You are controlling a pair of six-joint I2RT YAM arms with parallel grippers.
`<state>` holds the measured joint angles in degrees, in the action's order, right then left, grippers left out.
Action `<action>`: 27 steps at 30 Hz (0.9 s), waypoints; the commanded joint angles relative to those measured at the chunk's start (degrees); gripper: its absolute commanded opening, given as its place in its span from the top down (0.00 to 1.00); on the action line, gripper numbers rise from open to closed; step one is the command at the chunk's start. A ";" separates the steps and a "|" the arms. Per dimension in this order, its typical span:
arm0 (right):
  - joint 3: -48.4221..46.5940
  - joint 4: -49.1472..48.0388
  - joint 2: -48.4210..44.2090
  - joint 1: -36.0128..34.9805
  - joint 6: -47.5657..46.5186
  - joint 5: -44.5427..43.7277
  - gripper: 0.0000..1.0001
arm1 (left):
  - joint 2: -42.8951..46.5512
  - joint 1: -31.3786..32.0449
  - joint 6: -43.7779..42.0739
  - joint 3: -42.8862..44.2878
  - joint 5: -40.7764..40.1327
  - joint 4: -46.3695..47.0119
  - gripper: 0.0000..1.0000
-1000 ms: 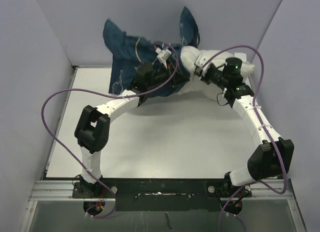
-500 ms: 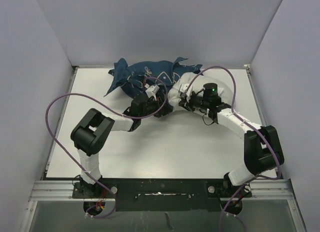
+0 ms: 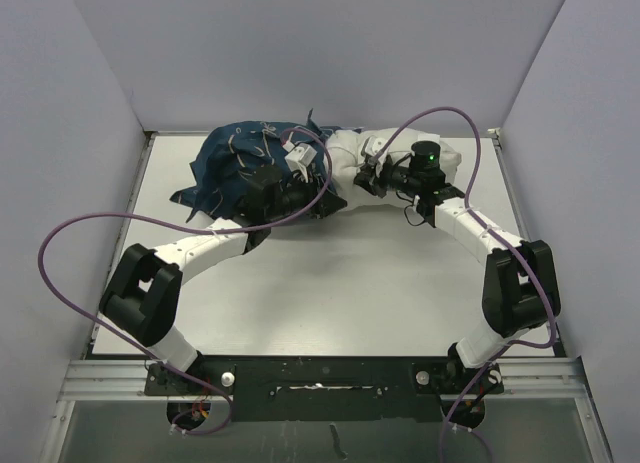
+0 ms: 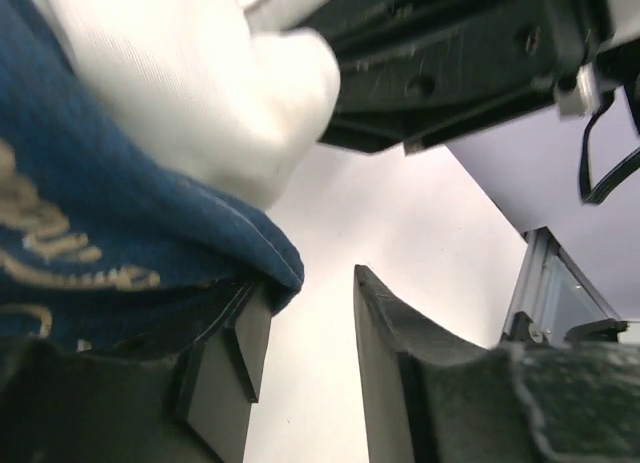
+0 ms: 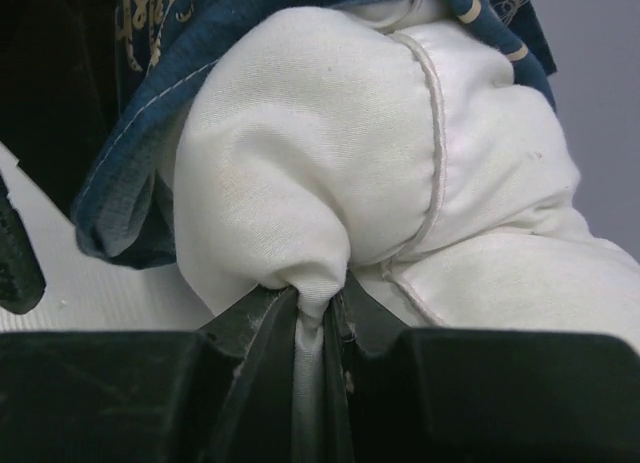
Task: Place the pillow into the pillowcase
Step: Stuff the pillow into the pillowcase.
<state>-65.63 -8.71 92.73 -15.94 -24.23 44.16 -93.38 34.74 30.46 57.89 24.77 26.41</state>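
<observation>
R gripper [image 5: 318, 295] pinches pillow [image 5: 330, 153]; L gripper [image 4: 308, 283] open, pillowcase [image 4: 90, 213] hem overhangs it.

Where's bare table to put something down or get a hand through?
Biggest bare patch: middle of the white table, between the left arm, right arm and black base rail. Narrow strip at the far right corner. Crowded far middle: navy-blue whale-print fabric pillowcase, lumpy white stuffed pillow, left end effector, right end effector.

Pillowcase [image 3: 232, 165], far left: navy blue with cream cursive script and outline drawings, pale stitching along the hem. Pillow [image 3: 352, 153], to its right: plain white. Table [image 3: 360, 283]: white. Cable [image 3: 440, 110]: purple. Left arm [image 3: 200, 248] and right arm [image 3: 470, 223]: white links, black joints.
</observation>
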 commanded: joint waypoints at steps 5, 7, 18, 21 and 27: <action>4.43 -2.42 -0.74 -2.94 0.23 2.06 1.00 | 9.75 -7.68 4.12 11.50 14.32 -24.16 0.56; 4.30 -2.37 -0.43 -2.95 0.12 2.13 1.00 | 11.28 -9.21 5.63 17.72 13.72 -28.97 0.55; 4.37 -2.60 0.08 -4.35 -0.04 2.06 1.00 | -10.14 -7.72 -10.11 69.66 -19.37 -80.44 0.46; 4.28 -2.67 0.05 -4.36 -0.12 1.88 1.00 | -22.73 -5.15 -14.70 88.20 -24.53 -93.41 0.46; 4.12 -3.14 0.09 -4.36 0.35 1.89 1.00 | -31.10 -2.25 -18.06 99.06 -26.67 -98.32 0.50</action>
<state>-61.34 -9.80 92.77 -19.66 -24.71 45.01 -121.47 31.18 16.60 155.04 2.72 -60.66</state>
